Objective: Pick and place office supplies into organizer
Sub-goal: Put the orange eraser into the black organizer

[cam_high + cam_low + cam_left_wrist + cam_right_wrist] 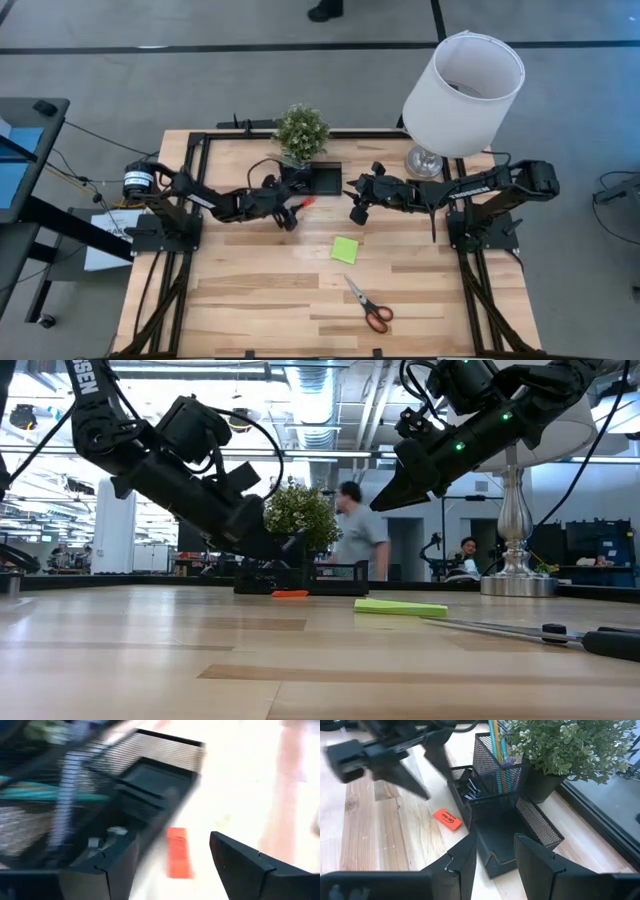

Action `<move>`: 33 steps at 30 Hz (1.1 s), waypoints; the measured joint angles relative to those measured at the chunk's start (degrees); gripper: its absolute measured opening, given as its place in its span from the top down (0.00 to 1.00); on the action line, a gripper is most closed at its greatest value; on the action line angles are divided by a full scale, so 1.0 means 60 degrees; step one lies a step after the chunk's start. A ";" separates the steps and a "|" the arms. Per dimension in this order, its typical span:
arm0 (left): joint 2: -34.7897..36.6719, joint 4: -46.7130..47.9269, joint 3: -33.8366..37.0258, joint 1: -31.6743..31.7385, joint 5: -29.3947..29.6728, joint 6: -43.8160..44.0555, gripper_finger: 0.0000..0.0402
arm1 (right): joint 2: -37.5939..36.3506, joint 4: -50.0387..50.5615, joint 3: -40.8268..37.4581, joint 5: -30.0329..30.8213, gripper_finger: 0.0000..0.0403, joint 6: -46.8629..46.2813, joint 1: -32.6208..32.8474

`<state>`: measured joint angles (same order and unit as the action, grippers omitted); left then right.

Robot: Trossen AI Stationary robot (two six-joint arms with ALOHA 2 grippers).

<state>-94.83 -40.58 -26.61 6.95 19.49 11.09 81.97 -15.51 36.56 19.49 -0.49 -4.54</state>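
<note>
High view: the black organizer (322,178) sits in front of the plant (301,131) at the counter's (250,290) far edge. The left end effector (291,213) hangs beside it, fingers apart and empty, with a small red piece (308,202) lying on the wood just beside them. The right end effector (357,213) hovers by the organizer's other side, fingers parted, holding nothing. The green sticky notes (345,249) and scissors (368,304) lie nearer the front.

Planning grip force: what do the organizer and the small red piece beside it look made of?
The organizer looks like black wire mesh, probably metal with a matte finish: see-through grid walls, solid rims. The small red piece looks like a matte orange-red block, likely rubber or plastic, possibly an eraser: rounded corners, no shine.
</note>
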 joint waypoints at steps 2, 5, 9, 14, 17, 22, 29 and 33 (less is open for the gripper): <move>0.0000 0.0000 0.0000 -0.0129 -0.0471 0.0036 0.42 | 0.0000 0.0000 0.0000 0.0000 0.69 0.0002 0.0000; 0.0000 0.0004 0.0000 -0.0359 -0.0967 0.0238 0.44 | 0.0000 0.0000 0.0000 0.0000 0.69 0.0001 0.0000; 0.0004 0.0134 -0.0004 -0.0721 -0.1073 0.0337 0.47 | 0.0000 0.0000 0.0000 0.0000 0.69 0.0002 0.0000; 0.0006 0.0805 -0.0007 -0.1135 -0.0894 0.0572 0.49 | 0.0000 0.0001 0.0000 0.0000 0.69 0.0000 -0.0001; 0.0007 0.1368 -0.0007 -0.1300 -0.0540 0.0776 0.49 | 0.0000 0.0000 0.0000 0.0000 0.69 0.0000 0.0000; 0.0007 0.1935 -0.0007 -0.1379 0.0208 0.0801 0.49 | 0.0000 0.0000 0.0000 0.0000 0.69 0.0000 0.0000; -0.0023 0.1917 -0.0007 -0.1324 0.0462 0.0999 0.49 | 0.0000 0.0000 0.0000 0.0000 0.69 0.0002 -0.0002; -0.0792 0.0882 0.0041 -0.1320 0.0446 0.1007 0.49 | 0.0000 0.0000 0.0000 0.0000 0.69 0.0003 0.0000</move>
<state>-99.58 -35.28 -26.37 -0.97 22.17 17.13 81.97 -15.51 36.56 19.49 -0.47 -4.54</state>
